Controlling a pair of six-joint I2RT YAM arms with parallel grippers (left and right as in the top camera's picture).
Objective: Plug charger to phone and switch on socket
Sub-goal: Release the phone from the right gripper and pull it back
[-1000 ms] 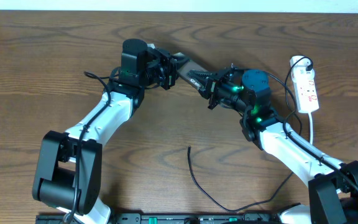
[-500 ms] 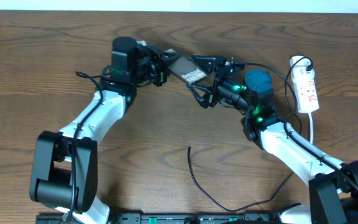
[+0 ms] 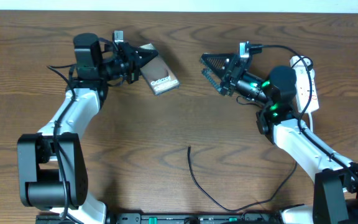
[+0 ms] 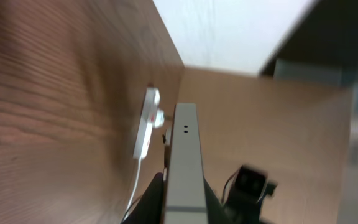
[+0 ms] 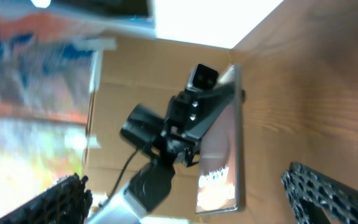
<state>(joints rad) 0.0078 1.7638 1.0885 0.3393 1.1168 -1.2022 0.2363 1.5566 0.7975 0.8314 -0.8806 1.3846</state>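
My left gripper (image 3: 138, 62) is shut on the phone (image 3: 159, 76), a bronze-brown slab with white lettering held tilted above the table's back left. In the left wrist view the phone (image 4: 184, 155) stands edge-on between the dark fingers (image 4: 156, 200). My right gripper (image 3: 204, 65) hangs wide open and empty to the phone's right, well apart from it. Its camera sees the phone (image 5: 221, 155) between its spread fingertips (image 5: 319, 186). The charger (image 3: 196, 177), a thin black cable, lies on the table near the front, tip free. The white socket (image 3: 313, 93) lies at the far right, partly behind the right arm.
The socket (image 4: 146, 124) and its white cord also show in the left wrist view, beyond the phone. The left arm (image 5: 173, 134) fills the middle of the right wrist view. Black robot cables trail by both arms. A dark rail (image 3: 197, 219) runs along the table's front edge.
The right gripper has opened, let go of the phone and drawn back to the right. The left arm has carried the phone off to the left.
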